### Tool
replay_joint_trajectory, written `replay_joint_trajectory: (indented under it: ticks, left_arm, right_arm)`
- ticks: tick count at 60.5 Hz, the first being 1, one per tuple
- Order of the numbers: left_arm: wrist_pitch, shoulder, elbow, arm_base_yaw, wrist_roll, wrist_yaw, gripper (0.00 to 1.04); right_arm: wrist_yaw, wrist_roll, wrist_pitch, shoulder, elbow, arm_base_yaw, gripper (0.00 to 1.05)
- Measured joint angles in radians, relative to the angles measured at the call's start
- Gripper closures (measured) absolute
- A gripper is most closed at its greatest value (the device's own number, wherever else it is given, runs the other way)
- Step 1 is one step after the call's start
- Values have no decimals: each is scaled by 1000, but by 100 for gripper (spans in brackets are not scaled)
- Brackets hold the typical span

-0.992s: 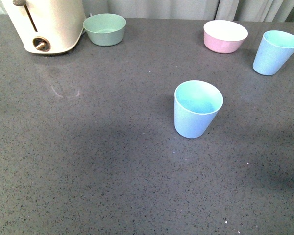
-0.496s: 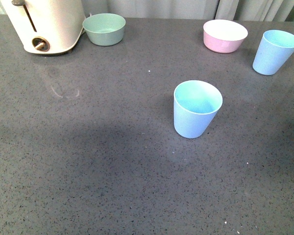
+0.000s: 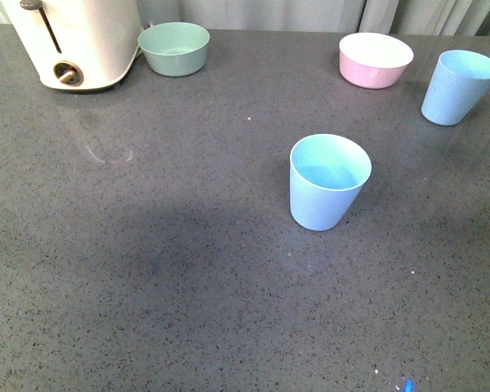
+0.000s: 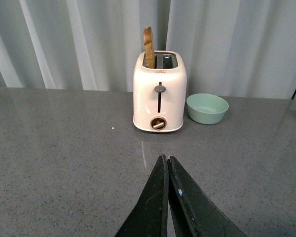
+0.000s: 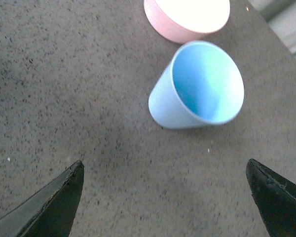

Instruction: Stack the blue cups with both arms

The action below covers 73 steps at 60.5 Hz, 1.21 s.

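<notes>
Two blue cups stand upright and well apart on the grey speckled table (image 3: pixel 147 269), neither one held or stacked. In the front view the nearer cup (image 3: pixel 327 184) sits alone a little right of the middle of the table. The farther cup (image 3: pixel 459 87) stands near the back right edge, just beside the pink bowl (image 3: pixel 375 60) with its white inside, though not touching it. At the back left, a green bowl (image 3: pixel 174 48) sits next to a cream toaster (image 3: pixel 77 41). Neither arm shows in the front view.

From the right wrist camera, the right hand (image 5: pixel 164 163) hovers above the table with its two black fingers (image 5: pixel 59 197) spread wide apart, gripping nothing. The farther cup (image 5: pixel 187 98) lies beyond the fingertips, roughly in line with the gap between them, its open mouth facing the camera. The pink bowl (image 5: pixel 187 15) sits just behind the cup.

From the left wrist camera, the left hand (image 4: pixel 165 159) is closed, its fingers pressed together with nothing between them. It points toward the toaster (image 4: pixel 159 94), which is well apart from it. A brown slice (image 4: pixel 148 47) sticks up from one of the toaster's slots, the green bowl (image 4: pixel 207 108) rests beside it, and a pale curtain (image 4: pixel 79 44) hangs behind. No blue cup appears in this view.
</notes>
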Motion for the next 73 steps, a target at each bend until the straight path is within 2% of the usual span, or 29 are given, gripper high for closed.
replay_joint_trajectory:
  ticks: [13,43,57,63,72,73]
  left_arm:
    - [-100,-106,0,0,0,0,103]
    - [-295,-304,0,0,0,0,103]
    - [-357,-365,0,0,0,0,103]
    - [-510,-492,0,0,1,0,103]
    - [-520,-523,0,0,1,-1,103]
    - [-520,-524,0,0,1,0,103]
  right_arm:
    - [19,-62,-92,109,149,66,9]
    - [92,-57,-178,329,386,93,9]
    - [98,-44,-214,345,407,105,45]
    - [95,-25,-232,345,423,105,61]
    - [90,-7,-243,345,426,96,82]
    - [89,-2,-244,345,426,93,87]
